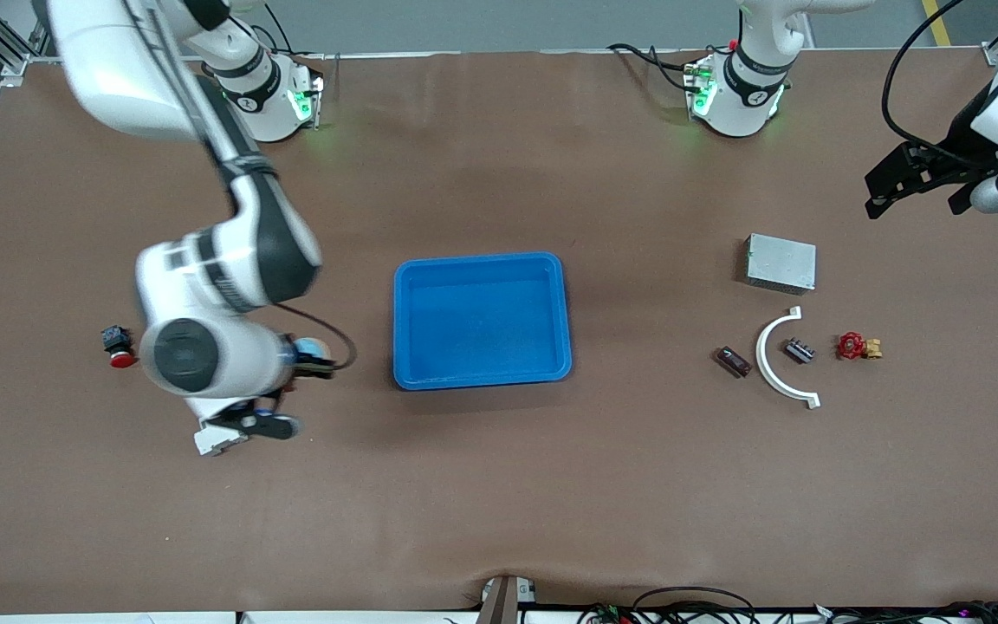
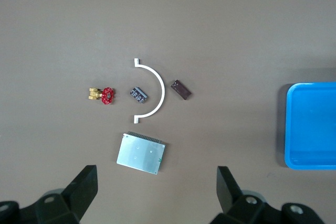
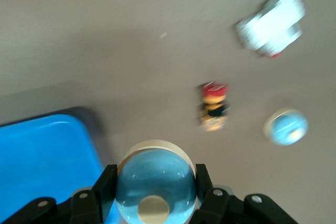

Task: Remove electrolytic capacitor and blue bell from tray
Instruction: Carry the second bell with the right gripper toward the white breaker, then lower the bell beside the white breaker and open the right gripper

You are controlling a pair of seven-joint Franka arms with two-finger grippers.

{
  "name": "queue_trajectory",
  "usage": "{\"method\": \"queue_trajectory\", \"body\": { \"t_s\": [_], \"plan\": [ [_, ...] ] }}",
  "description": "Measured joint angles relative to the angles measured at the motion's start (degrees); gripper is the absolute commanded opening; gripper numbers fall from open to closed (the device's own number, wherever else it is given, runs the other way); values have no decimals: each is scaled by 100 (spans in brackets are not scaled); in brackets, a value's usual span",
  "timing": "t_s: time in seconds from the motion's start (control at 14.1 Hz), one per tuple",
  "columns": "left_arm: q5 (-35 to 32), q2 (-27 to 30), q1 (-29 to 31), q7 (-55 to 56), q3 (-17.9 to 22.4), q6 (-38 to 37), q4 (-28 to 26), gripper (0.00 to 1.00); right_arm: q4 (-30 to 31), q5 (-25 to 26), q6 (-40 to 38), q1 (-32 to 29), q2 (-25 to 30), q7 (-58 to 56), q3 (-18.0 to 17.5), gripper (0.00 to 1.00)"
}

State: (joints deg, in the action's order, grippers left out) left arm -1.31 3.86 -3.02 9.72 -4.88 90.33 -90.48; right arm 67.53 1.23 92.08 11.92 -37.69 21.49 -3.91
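My right gripper [image 3: 156, 174] is shut on the bell [image 3: 156, 184], a glossy blue dome with a pale base and a pale button. In the front view that gripper [image 1: 308, 354] hangs over the table between a red push button and the blue tray [image 1: 482, 260]; the arm hides most of the bell. The capacitor [image 1: 733, 360], a small brown block [image 2: 180, 89], lies toward the left arm's end of the table. My left gripper [image 1: 915, 195] hovers open and empty high over that end, its fingertips [image 2: 89, 177] framing bare table.
A white arc [image 1: 780, 357], a dark ridged part [image 1: 800, 350], a red-handled valve [image 1: 854, 347] and a metal box [image 1: 780, 263] lie round the capacitor. Near the right gripper are a red push button [image 1: 118, 345], a white part [image 1: 217, 440] and a second blue dome [image 3: 286, 127].
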Motion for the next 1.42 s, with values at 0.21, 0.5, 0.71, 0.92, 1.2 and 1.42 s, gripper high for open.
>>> {"method": "queue_trajectory", "body": {
  "t_s": [0.21,0.5,0.71,0.92,1.2,1.42],
  "plan": [
    [0,-22,-3,0,-13,-34,0,100,252,2,178,-814,183,-1798,11,0],
    [0,-32,-10,0,-39,-58,0,100,957,2,1452,-1748,183,-3764,16,0],
    [0,-53,-11,4,-79,-61,-1,100,1571,3,2662,-2276,138,-4884,16,0],
    [0,-62,1,8,-78,-61,-1,100,1862,2,3372,-2552,-55,-5438,15,0],
    [0,-63,13,8,-72,-61,-1,100,1909,2,3961,-2616,-390,-5612,14,0],
    [0,-63,13,8,-72,-91,8,100,1910,2,4152,-2652,-575,-5689,15,0]
  ]
}}
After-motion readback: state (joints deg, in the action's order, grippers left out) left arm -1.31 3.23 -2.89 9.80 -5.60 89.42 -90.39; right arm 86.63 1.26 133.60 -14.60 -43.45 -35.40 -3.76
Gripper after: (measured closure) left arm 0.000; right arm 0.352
